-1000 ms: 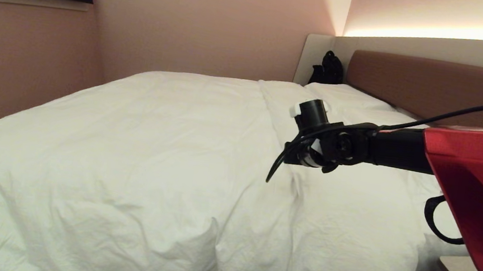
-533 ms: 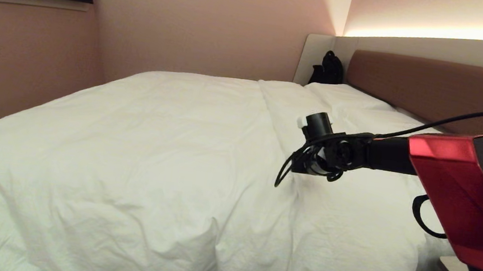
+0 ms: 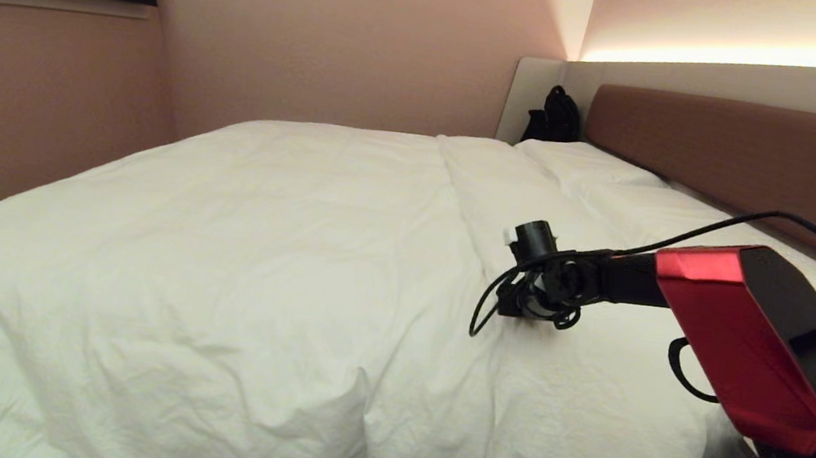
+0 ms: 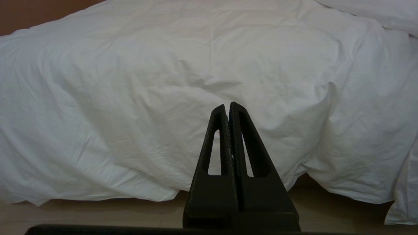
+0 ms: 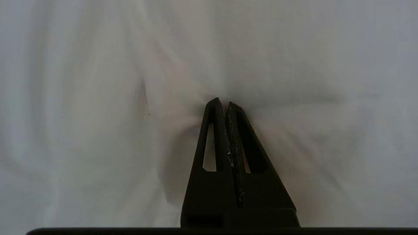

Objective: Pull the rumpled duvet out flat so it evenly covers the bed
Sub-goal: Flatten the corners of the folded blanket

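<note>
White duvet (image 3: 221, 254) lay rumpled; the right end effector (image 5: 224, 102), closed on a pinch of cloth at its three o'clock, risked sliding off it.

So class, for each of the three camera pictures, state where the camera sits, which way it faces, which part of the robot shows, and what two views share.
Head view: on the robot's head, looking forward and down across the bed and duvet; the right arm with its red housing shows.
Left wrist view: behind the shut left gripper, facing the duvet's hanging side above the floor.
Right wrist view: behind the shut right gripper, tips at white fabric.
Shared: head and left wrist views both show the duvet's draped edge.
</note>
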{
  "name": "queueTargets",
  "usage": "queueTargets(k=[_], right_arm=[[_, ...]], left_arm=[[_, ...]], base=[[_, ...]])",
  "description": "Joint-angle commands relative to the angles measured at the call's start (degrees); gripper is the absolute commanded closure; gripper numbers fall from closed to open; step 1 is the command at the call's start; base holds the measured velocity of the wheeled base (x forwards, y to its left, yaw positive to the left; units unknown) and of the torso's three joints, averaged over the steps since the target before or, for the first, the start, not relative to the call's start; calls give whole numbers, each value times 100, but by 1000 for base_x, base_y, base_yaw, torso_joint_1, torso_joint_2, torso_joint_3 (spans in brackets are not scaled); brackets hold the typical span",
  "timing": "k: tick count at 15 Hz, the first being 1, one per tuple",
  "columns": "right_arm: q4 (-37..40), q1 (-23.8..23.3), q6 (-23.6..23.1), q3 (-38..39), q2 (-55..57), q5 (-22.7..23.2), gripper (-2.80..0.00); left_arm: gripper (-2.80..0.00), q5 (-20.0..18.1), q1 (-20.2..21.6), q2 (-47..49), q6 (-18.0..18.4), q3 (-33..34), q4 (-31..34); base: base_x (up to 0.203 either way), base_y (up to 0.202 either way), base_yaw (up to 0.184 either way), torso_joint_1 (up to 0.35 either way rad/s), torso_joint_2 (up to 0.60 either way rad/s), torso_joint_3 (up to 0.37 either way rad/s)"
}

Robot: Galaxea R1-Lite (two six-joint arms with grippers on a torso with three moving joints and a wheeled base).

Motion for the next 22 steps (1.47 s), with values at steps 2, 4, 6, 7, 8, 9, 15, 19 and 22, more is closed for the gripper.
queueTargets(k=[2,4,6,7,8,9,15,19,22], right_arm=[[124,-11,7,132,148,-2,0],[169,34,5,393,63,18,0],[174,140,1,684,-48,20,0],[174,175,1,791,-116,20,0],[174,220,0,957,-205,20,0],[172,279,-5,1144,-334,22,0],[167,706,15,2105,-1125,223,0],[169,961,23,2644,-2059,425,0],[168,1039,27,2928,-3076,501,0]], left_arm=[[0,0,0,-2,3,0,-1],[0,0,0,-2,3,0,-1],[0,0,0,-2,3,0,-1],[0,0,0,-2,3,0,-1],[0,0,0,-2,3,0,-1],[0,0,0,-2,3,0,-1],[0,0,0,-2,3,0,-1],[0,0,0,-2,3,0,-1],[0,0,0,-2,3,0,-1]], base=[[0,0,0,0,0,0],[0,0,0,0,0,0],[0,0,0,0,0,0],[0,0,0,0,0,0],[0,0,0,0,0,0],[0,0,0,0,0,0],[0,0,0,0,0,0],[0,0,0,0,0,0],[0,0,0,0,0,0]])
